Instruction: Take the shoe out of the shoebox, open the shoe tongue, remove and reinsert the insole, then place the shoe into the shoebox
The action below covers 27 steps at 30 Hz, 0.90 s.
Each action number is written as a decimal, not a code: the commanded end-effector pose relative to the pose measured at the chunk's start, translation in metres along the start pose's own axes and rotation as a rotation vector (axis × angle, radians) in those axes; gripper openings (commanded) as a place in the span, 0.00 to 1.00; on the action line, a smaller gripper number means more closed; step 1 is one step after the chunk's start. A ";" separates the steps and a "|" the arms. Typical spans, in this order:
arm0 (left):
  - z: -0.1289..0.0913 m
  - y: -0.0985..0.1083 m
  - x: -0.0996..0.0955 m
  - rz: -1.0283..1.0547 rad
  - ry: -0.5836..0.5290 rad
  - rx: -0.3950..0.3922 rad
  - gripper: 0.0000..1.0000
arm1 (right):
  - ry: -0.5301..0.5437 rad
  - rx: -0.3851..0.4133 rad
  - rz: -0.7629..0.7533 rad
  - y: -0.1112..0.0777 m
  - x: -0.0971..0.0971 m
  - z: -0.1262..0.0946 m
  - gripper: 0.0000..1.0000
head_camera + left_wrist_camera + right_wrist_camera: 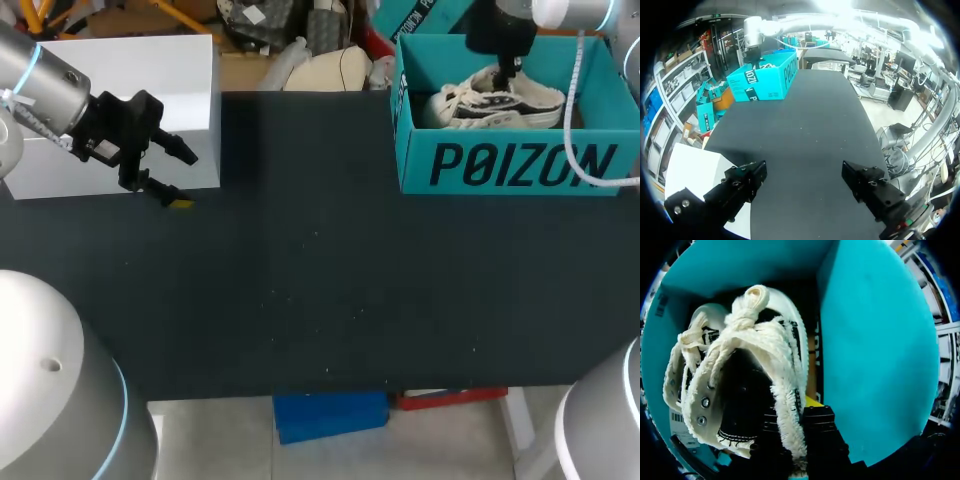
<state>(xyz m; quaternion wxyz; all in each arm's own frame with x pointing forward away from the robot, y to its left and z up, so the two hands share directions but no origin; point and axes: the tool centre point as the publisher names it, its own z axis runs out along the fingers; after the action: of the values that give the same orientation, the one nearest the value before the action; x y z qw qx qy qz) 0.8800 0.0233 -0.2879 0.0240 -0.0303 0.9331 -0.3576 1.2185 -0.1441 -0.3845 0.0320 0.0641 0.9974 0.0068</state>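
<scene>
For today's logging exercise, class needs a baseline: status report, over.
Left jaws open, over table by white box. Right jaws shut on shoe, inside shoebox. Shoebox top open.

The shoebox is teal inside and out, with large black lettering on its front. The shoe is off-white with black side stripes, a black lining, cream laces, frayed cream edging and silver eyelets. The bench is matt black with a few pale specks, the box is plain white, the left gripper and right gripper are black with a yellow tip showing on each, and the left arm is silver-grey with a light blue ring.
</scene>
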 end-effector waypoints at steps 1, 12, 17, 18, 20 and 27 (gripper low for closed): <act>0.001 0.001 0.000 0.002 -0.004 0.001 1.00 | 0.041 0.001 0.004 0.003 -0.009 0.008 0.16; 0.001 0.001 0.000 0.002 -0.004 0.001 1.00 | 0.023 0.019 0.046 0.002 0.019 -0.033 0.07; 0.001 0.001 0.000 0.002 -0.004 0.001 1.00 | -0.018 0.045 0.082 -0.002 0.037 -0.064 0.07; 0.001 0.001 0.000 0.002 -0.004 0.001 1.00 | -0.028 0.052 0.086 -0.003 0.040 -0.071 0.08; 0.001 0.001 0.000 0.002 -0.004 0.001 1.00 | -0.048 0.070 0.092 -0.003 0.046 -0.085 0.13; 0.001 0.001 0.000 0.002 -0.004 0.001 1.00 | -0.116 0.103 0.093 0.010 0.077 -0.132 0.30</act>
<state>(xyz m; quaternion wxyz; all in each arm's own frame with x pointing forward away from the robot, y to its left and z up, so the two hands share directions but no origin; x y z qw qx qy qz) 0.8799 0.0234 -0.2879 0.0240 -0.0303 0.9331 -0.3575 1.1972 -0.1438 -0.3070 0.0205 0.1169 0.9923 -0.0340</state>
